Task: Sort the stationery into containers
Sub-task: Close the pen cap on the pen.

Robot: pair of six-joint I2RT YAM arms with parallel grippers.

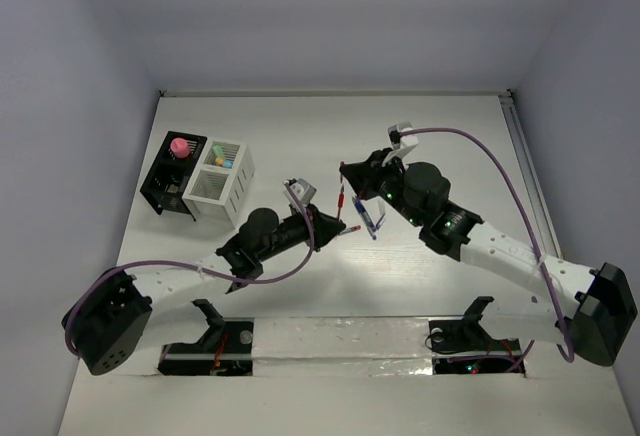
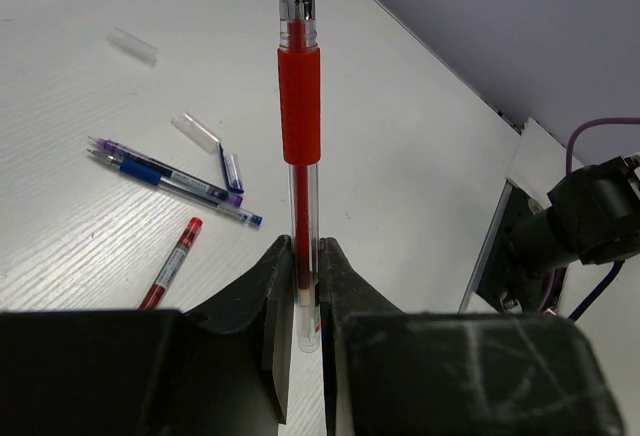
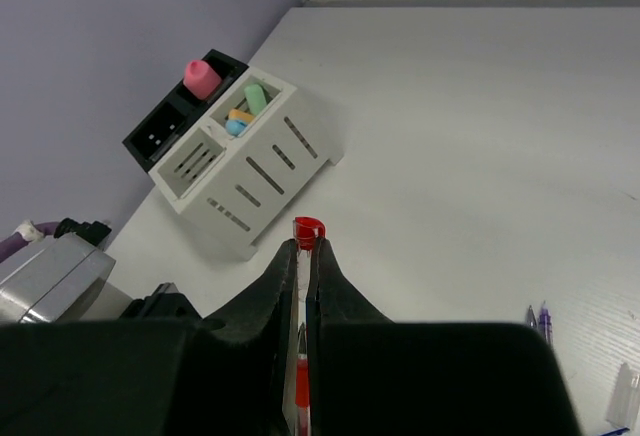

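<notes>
- The black box (image 1: 160, 191) and the white box (image 1: 238, 191) touching it lie behind and to the left of the left hand (image 2: 305, 256), well apart from it.
- The left hand is clamped on the tail of a red pen (image 2: 300, 106). The pen's long axis runs up, crosswise to the fingertips, which point away from the boxes, so a swing round looks needed.
- The right hand (image 3: 306, 256) is pinched on a thin red piece (image 3: 309, 226); whether it is a pen or a cap, I cannot tell. The white box sits ahead-left of it.
</notes>
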